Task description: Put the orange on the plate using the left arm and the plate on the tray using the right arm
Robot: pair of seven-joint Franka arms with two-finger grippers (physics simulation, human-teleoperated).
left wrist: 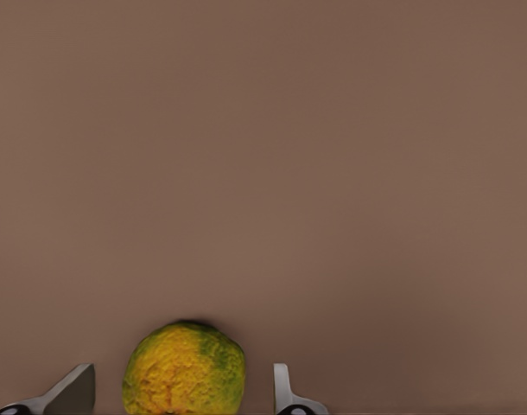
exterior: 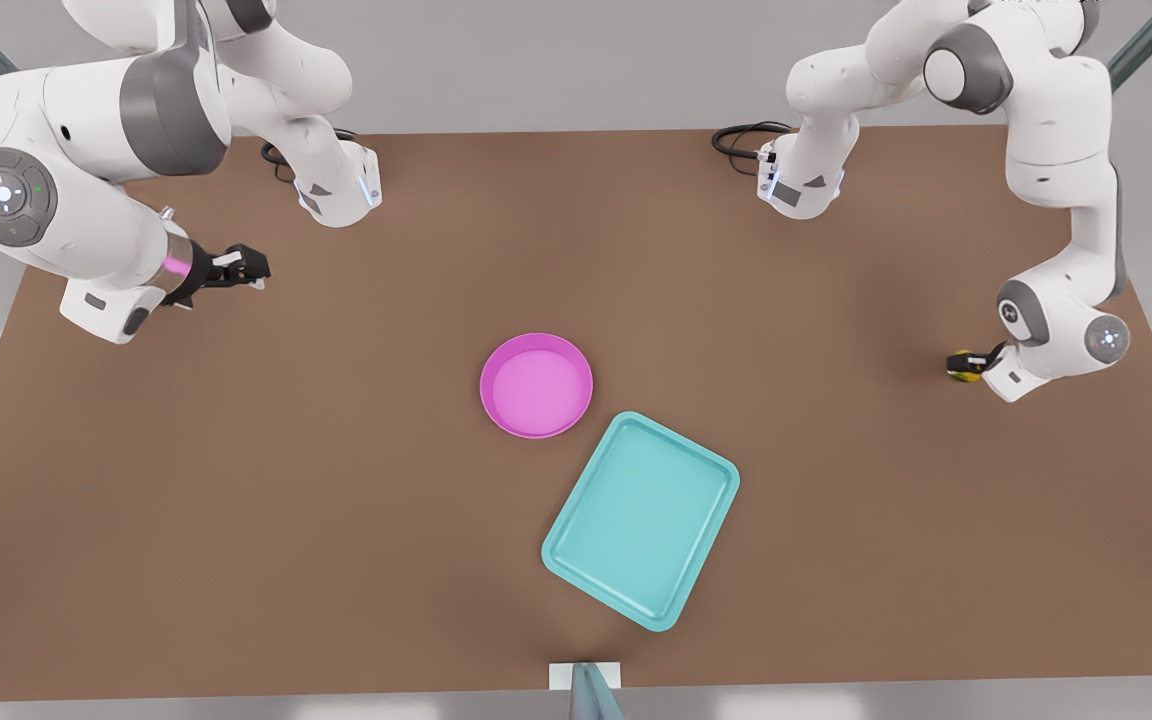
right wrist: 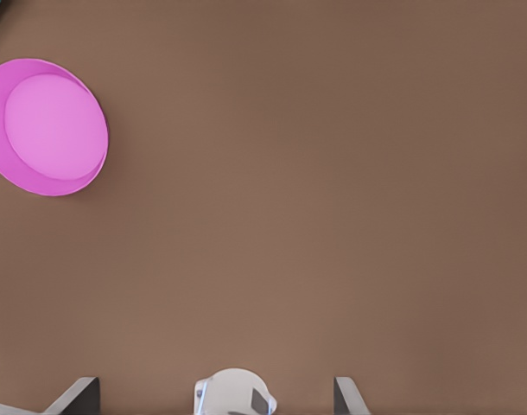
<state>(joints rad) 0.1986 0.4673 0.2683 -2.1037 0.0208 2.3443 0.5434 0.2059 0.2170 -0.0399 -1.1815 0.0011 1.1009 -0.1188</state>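
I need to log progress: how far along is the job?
Nothing is finished. The left gripper sits open around the orange on the table, not yet lifting. The plate is empty beside the tray. The right gripper waits, open. Orange to plate, plate to tray remain.

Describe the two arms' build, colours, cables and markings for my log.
Both arms are white, rounded, jointed shells with grey joint bands and round grey end caps. The right gripper and the left gripper are black with two fingers; pale finger pads show at the wrist. Black cables coil at each base.
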